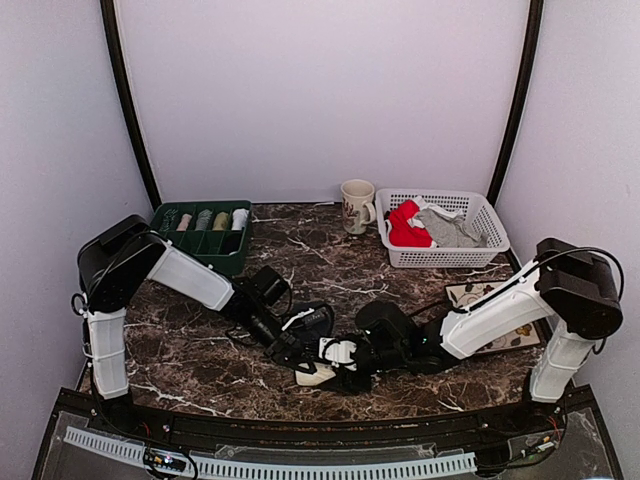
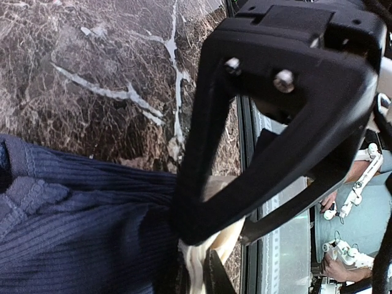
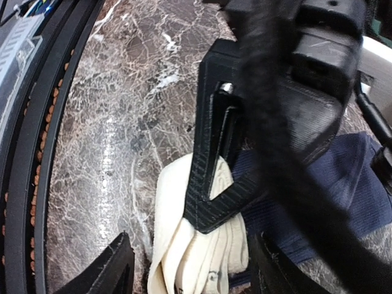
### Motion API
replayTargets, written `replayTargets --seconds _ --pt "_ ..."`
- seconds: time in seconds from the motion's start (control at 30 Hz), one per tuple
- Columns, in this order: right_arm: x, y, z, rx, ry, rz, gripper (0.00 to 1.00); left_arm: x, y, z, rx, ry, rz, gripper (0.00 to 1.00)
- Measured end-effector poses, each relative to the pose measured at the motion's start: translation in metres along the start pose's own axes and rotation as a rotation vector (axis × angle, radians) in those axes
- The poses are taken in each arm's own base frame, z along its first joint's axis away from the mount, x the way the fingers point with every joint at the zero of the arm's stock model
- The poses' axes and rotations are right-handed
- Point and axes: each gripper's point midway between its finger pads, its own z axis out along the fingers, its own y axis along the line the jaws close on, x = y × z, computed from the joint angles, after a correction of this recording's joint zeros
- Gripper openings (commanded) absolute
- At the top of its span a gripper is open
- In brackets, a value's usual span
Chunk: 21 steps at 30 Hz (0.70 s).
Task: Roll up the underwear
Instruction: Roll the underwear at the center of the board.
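Left gripper (image 3: 209, 215): jaws clenched, tips pinched on a fold of cream cloth (image 3: 179, 248) at the near edge of the marble table (image 1: 190, 350). Right gripper (image 3: 193, 269): jaws spread, one of its fingers (image 3: 116, 269) on bare marble to one side of the cream cloth and the other on the far side by the navy fabric; the cloth lies between them and no squeeze on it shows. In the left wrist view one right finger stands tip-down against the line where cream cloth meets the navy underwear (image 2: 79, 233). Navy underwear: flat on the table, ribbed, directly beside and partly under the cream cloth. Cannot tell whether the cream cloth is a separate garment or part of the navy one. Top view: both wrists crowd over the spot, so the navy piece is all but covered and only a pale corner of the cloth shows. Left wrist view cuts the navy piece off at the left and bottom edges. Right wrist view: a blurred black cable crosses the frame and masks much of the left gripper's body. Red underwear (image 1: 405, 228) and grey underwear (image 1: 450, 230) lie loose in the white basket (image 1: 445, 258) at the far right.
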Motion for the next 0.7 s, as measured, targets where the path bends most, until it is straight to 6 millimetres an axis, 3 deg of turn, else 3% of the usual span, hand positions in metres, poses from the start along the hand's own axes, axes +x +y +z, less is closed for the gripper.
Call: replayTargets --seconds 0.13,0.27,0.33,0.47,0.7 --pt "0.006 0.001 0.006 -0.007 0.018 -0.011 0.23 0.0 0.0 0.0 0.002 -0.001 -0.001 0.01" --pt "0.004 -0.001 0.007 -0.003 0.018 -0.011 0.02 0.001 0.001 -0.001 0.004 0.002 -0.008 0.1" --pt "0.004 0.0 0.007 -0.01 0.023 0.005 0.0 0.002 0.001 -0.002 0.003 0.003 -0.014 0.27" --pt "0.001 0.0 0.007 -0.031 0.025 0.039 0.0 0.001 0.004 -0.008 -0.021 -0.011 -0.02 0.44" --pt "-0.005 0.009 0.007 -0.151 0.043 0.208 0.0 -0.014 -0.01 -0.067 -0.237 -0.183 0.075 0.5"
